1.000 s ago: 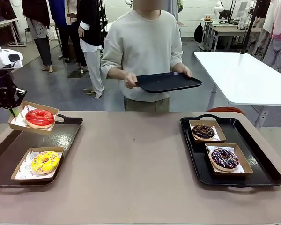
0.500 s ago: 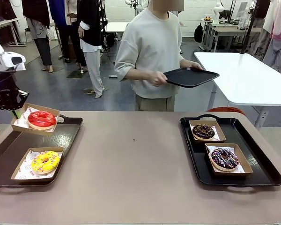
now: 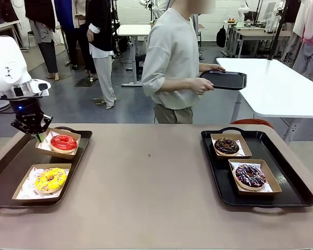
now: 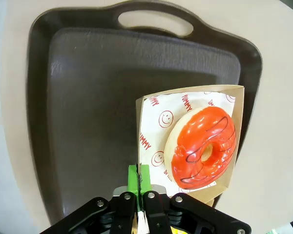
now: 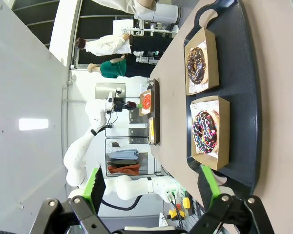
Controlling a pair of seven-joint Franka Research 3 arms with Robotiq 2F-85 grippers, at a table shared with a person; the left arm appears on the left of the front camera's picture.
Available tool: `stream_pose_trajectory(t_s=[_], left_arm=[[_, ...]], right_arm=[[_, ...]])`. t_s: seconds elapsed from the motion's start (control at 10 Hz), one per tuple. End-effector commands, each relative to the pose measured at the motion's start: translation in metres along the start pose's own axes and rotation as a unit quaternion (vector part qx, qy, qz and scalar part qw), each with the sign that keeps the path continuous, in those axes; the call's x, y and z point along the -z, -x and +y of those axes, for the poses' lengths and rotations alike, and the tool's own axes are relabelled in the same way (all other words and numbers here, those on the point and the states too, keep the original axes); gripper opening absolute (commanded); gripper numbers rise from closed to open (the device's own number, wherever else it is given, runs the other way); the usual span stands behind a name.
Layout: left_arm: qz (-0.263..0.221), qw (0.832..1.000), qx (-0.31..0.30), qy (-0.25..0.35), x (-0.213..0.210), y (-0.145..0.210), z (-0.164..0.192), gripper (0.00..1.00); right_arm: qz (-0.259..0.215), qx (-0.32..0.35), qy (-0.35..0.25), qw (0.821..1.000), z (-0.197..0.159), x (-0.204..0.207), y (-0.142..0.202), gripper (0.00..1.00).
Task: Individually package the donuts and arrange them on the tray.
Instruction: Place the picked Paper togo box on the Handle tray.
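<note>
Left end effector clamped on red donut's box — carried rightward, lower, over tray.

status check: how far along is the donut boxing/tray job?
Looks nearly done. All four donuts sit in boxes: chocolate donut and purple sprinkled donut on the right tray, yellow donut on the left tray. In hand: left gripper, jaws shut on the red donut's box, over the left tray. Left: set it down, release. Right gripper open, idle.
</note>
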State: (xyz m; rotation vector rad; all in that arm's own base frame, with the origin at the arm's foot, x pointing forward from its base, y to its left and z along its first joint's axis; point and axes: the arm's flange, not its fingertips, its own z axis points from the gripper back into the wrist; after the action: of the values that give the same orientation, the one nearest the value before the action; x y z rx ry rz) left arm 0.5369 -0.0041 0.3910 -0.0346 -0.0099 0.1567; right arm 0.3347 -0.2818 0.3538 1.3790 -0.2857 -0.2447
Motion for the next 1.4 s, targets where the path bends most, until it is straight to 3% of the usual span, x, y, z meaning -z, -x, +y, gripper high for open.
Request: stream_pose_trajectory(t_s=[0.0, 0.6, 1.3], left_arm=[[-0.007, 1.000, 0.010, 0.018, -0.002, -0.014, -0.002, 0.01], [-0.007, 0.998, 0.066, 0.004, 0.012, -0.020, -0.007, 0.01], [-0.004, 0.998, 0.061, -0.018, 0.028, -0.024, -0.012, 0.01]], right_arm=[[-0.001, 0.003, 0.000, 1.000, 0.002, 0.000, 0.000, 1.00], [-0.001, 0.003, 0.000, 1.000, 0.002, 0.000, 0.000, 1.00], [-0.001, 0.003, 0.000, 1.000, 0.002, 0.000, 0.000, 1.00]])
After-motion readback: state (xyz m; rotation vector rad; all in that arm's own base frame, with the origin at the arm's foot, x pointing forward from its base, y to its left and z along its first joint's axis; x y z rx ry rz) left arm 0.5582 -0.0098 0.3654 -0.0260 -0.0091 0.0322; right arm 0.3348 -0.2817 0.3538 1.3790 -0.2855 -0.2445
